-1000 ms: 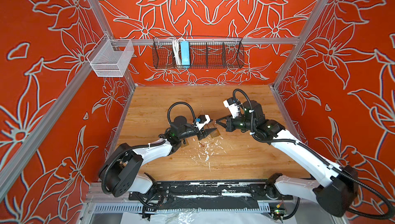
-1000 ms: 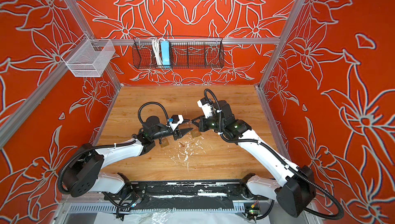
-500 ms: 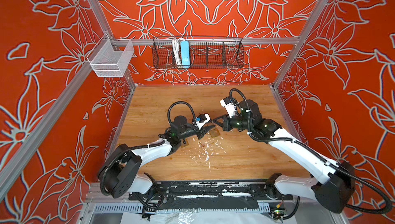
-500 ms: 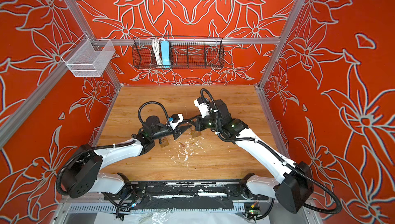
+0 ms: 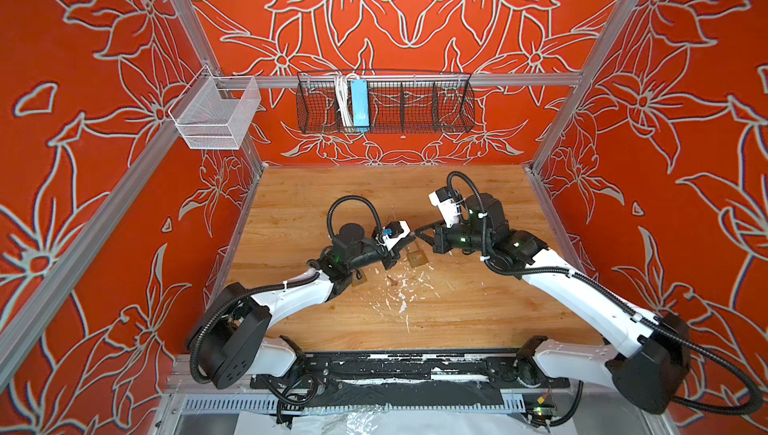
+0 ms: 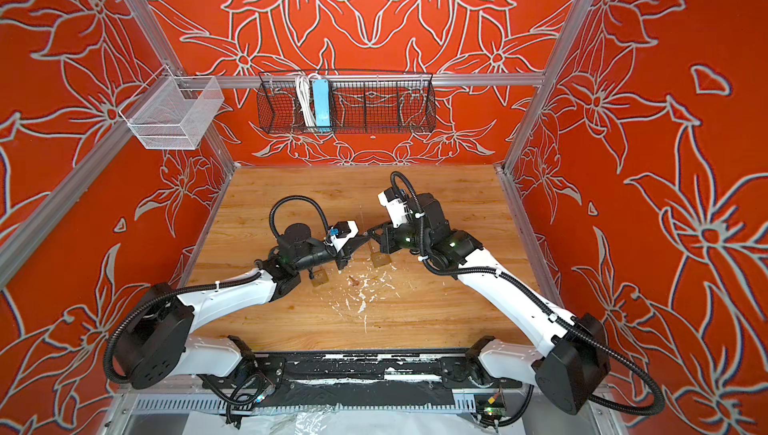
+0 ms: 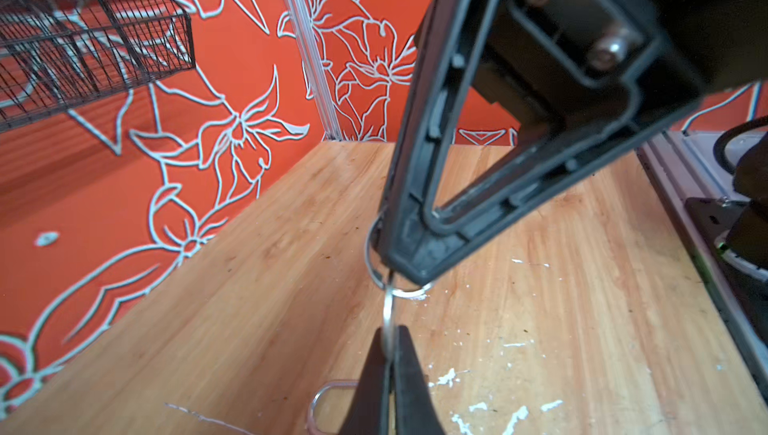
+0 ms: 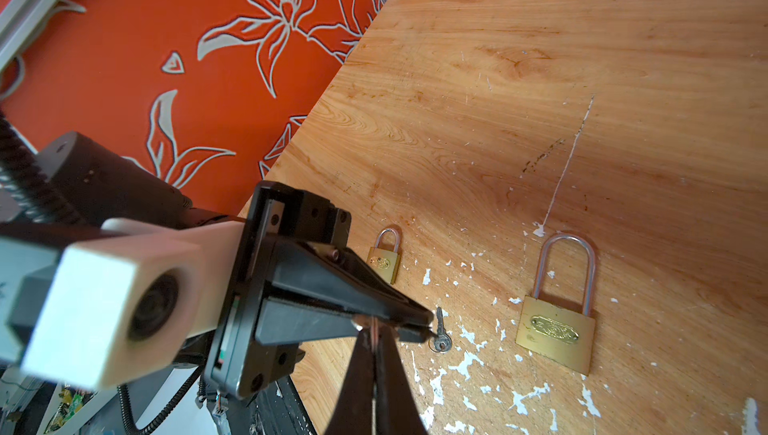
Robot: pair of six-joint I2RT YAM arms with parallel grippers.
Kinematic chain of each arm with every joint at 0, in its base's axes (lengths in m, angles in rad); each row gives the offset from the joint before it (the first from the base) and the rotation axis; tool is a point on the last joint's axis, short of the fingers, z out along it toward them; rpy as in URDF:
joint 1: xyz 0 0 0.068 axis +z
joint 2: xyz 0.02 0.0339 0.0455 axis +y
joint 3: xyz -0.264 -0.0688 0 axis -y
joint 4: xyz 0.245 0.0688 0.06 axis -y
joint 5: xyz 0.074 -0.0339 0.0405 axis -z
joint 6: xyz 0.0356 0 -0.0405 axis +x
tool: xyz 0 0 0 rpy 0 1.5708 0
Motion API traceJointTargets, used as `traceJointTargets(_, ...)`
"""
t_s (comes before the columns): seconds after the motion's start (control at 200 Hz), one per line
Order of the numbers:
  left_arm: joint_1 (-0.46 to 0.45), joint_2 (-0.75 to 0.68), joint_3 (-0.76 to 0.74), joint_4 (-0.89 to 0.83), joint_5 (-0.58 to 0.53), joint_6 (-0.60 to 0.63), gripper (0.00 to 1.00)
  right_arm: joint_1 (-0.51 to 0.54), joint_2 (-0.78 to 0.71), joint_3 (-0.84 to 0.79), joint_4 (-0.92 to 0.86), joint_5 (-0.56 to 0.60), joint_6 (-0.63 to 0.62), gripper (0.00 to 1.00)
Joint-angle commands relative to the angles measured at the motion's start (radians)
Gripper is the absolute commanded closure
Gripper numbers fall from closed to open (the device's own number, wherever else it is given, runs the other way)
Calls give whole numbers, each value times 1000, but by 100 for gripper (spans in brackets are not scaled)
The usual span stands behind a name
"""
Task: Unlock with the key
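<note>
The key [image 8: 440, 329] lay flat on the tabletop [image 8: 540, 80] between the small padlock [image 8: 384, 264] and large padlock [image 8: 555, 327], blade roughly parallel to their shackles, beneath the left tool [image 7: 388, 339] and right tool [image 8: 375, 341], each clamped on linked metal rings [image 7: 388, 308].

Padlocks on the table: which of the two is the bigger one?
The large padlock nearer the right arm: wider brass body and a much taller shackle than the small padlock by the left arm.
</note>
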Motion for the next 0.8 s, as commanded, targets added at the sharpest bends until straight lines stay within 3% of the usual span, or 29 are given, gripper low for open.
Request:
traceJointTargets(0.0,-1,-30,20,-4,4,46,99,5,-15,40,-11,6,-5,100)
traceJointTargets(0.34,-2,-93,37,-123,-45,210,100,5,-73,15,-56,63,-20,100)
traceJointTargets(0.395,-1,-103,48,-165,-71,258,100,5,-95,0,-53,74,-14,87)
traceJointTargets(0.55,-1,-148,66,-286,-147,450,100,5,-179,-59,-52,154,-6,68)
traceJointTargets(0.716,-1,-238,22,-458,-161,944,100,1,-257,-114,-52,220,-17,64)
traceJointTargets(0.796,-1,-301,-11,-544,-222,1090,100,-5,-270,-154,-11,201,-23,59)
